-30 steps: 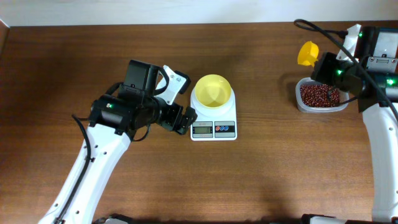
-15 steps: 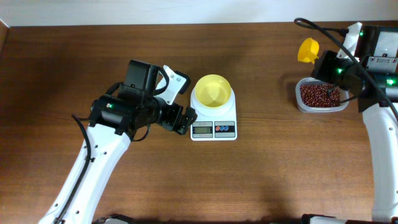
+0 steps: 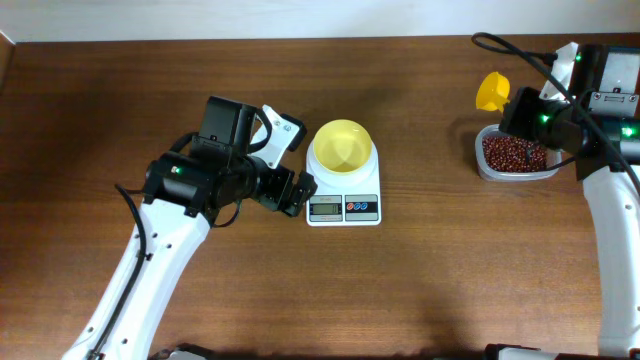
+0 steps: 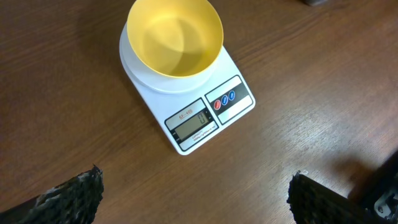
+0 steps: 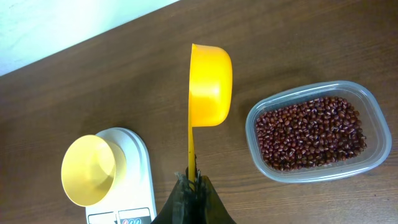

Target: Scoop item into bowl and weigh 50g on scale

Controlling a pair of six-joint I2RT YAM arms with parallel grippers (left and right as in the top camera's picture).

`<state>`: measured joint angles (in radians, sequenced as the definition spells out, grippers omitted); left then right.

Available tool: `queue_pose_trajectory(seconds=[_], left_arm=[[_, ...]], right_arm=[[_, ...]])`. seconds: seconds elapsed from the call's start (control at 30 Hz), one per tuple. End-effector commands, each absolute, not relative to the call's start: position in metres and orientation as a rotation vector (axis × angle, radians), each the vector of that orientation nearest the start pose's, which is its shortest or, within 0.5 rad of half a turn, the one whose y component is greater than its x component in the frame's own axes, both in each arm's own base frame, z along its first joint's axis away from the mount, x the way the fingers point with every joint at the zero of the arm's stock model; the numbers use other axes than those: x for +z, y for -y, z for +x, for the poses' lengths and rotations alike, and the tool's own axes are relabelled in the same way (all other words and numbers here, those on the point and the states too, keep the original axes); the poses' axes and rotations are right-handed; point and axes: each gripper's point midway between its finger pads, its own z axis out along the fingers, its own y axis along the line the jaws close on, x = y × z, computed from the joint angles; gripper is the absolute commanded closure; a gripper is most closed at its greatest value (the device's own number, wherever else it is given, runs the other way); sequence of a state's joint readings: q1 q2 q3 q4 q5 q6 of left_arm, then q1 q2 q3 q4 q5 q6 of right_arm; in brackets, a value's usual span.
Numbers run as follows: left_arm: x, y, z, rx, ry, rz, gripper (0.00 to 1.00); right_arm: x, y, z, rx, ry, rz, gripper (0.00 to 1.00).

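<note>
The item, a heap of reddish-brown beans (image 3: 514, 153) (image 5: 311, 132), fills a clear plastic container at the right. The pale yellow bowl (image 3: 343, 145) (image 4: 175, 36) (image 5: 93, 169) stands on the white scale (image 3: 344, 207) (image 4: 211, 115) (image 5: 138, 180) at mid-table, with nothing in it. My right gripper (image 3: 522, 108) (image 5: 191, 177) is shut on the thin handle of a bright yellow scoop (image 3: 491, 88) (image 5: 209, 78). The scoop's cup hangs above the table just left of the container, seen side-on. My left gripper (image 3: 293, 162) (image 4: 196, 177) stands wide open just left of the scale, holding nothing.
The clear container (image 3: 484, 165) (image 5: 373, 165) sits near the right table edge under the right arm. A pale wall runs along the table's far edge (image 5: 62, 25). Bare brown wood lies between the scale and the container.
The scoop's cup has shifted slightly left and down with the right gripper. The left arm, bowl and scale have not moved.
</note>
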<state>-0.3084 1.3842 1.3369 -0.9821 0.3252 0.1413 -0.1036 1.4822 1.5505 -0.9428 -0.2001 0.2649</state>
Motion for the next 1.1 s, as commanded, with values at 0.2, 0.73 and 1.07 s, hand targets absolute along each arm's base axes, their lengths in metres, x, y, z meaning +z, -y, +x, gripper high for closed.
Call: queue_pose_trajectory(seconds=[0.2,0.73,1.07], left_arm=[[0.2123,0.157,0.3065,-0.488,-2.504,0.722,0.01],[0.2122,0.157,0.3065,-0.488,-2.504,0.722,0.01],[0.2123,0.157,0.3065,-0.488,-2.504,0.722,0.01]], right_arm=[[0.2745,0.0094,0.3935,0.301,-2.4,0.368,0.96],[0.2791,0.0178,0.4,0.247,-2.364,0.379,0.96],[0.2781,0.0176,0.399,0.247,-2.369,0.381,0.96]])
